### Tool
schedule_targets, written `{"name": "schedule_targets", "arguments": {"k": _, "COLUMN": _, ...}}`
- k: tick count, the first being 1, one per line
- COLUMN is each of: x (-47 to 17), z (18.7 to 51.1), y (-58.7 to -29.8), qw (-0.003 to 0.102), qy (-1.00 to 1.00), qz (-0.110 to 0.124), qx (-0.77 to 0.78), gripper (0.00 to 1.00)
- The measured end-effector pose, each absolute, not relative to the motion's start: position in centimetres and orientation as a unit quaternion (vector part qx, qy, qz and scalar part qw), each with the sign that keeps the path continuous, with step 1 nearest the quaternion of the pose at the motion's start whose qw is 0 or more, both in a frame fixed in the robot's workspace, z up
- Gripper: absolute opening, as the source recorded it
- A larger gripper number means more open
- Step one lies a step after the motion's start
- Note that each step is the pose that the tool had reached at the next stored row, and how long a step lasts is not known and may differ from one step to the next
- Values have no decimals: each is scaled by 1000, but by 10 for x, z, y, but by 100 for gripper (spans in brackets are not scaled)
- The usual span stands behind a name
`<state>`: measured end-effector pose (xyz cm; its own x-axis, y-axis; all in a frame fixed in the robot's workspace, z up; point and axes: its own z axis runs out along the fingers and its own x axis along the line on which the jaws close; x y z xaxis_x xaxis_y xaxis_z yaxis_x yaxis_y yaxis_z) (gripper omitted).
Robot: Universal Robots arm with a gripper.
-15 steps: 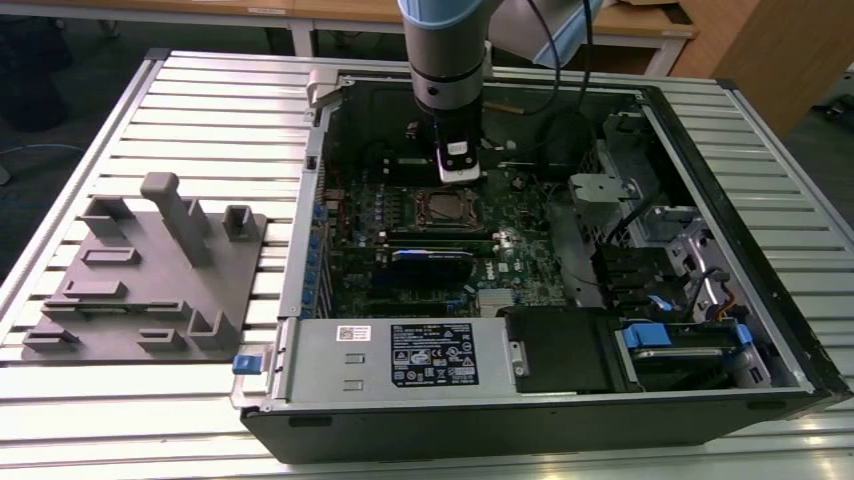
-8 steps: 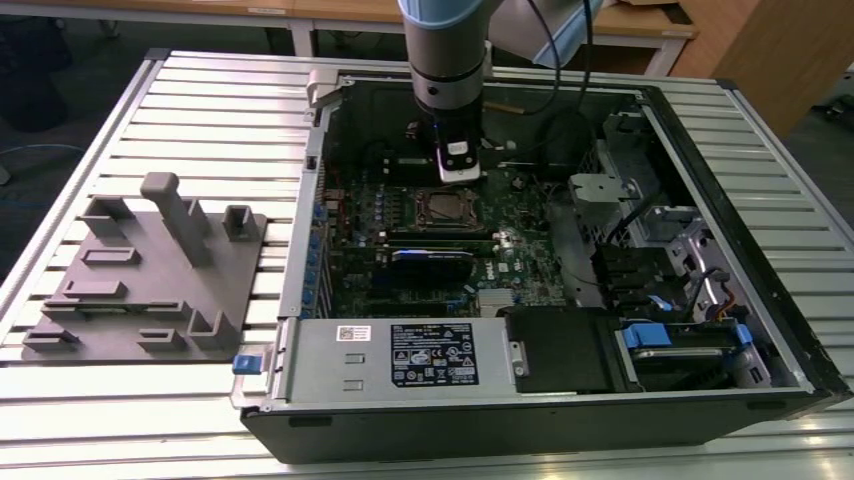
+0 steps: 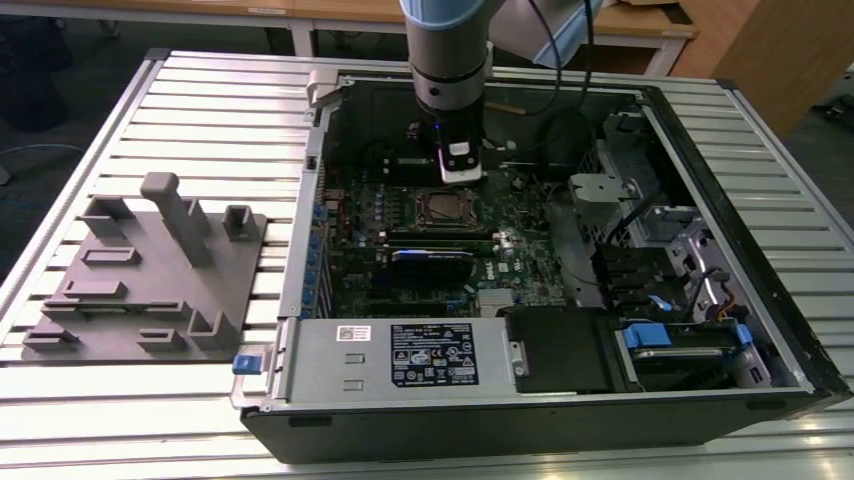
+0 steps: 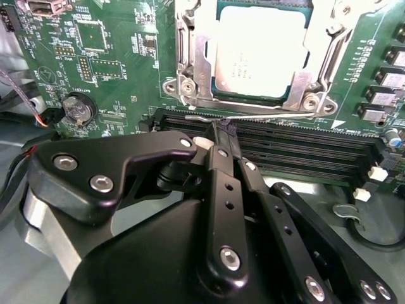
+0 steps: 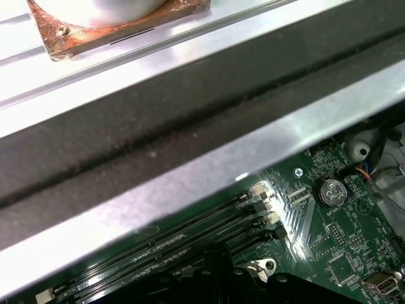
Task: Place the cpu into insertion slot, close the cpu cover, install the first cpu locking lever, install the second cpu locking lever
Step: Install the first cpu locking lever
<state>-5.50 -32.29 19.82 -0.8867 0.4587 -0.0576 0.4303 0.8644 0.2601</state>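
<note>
**Slip risk at lever**

Shows cpu [image 4: 259,50] flat in socket [image 3: 445,208], cover [image 4: 197,63] down over it. Has end effector [image 4: 217,130] fingers together, tips at thin wire lever [image 4: 272,116] betw. cover & memory slots [image 4: 304,149]. Could skid off wire if pressed off-centre, scraping board [image 4: 126,69]. Could let lever spring back if not hooked.
</note>
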Motion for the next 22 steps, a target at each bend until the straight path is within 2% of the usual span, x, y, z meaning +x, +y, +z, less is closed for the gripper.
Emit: {"name": "schedule_targets", "arguments": {"k": 22, "x": -55, "z": 195, "y": -326, "qw": 60, "qy": 964, "qz": 121, "qx": 230, "gripper": 11}}
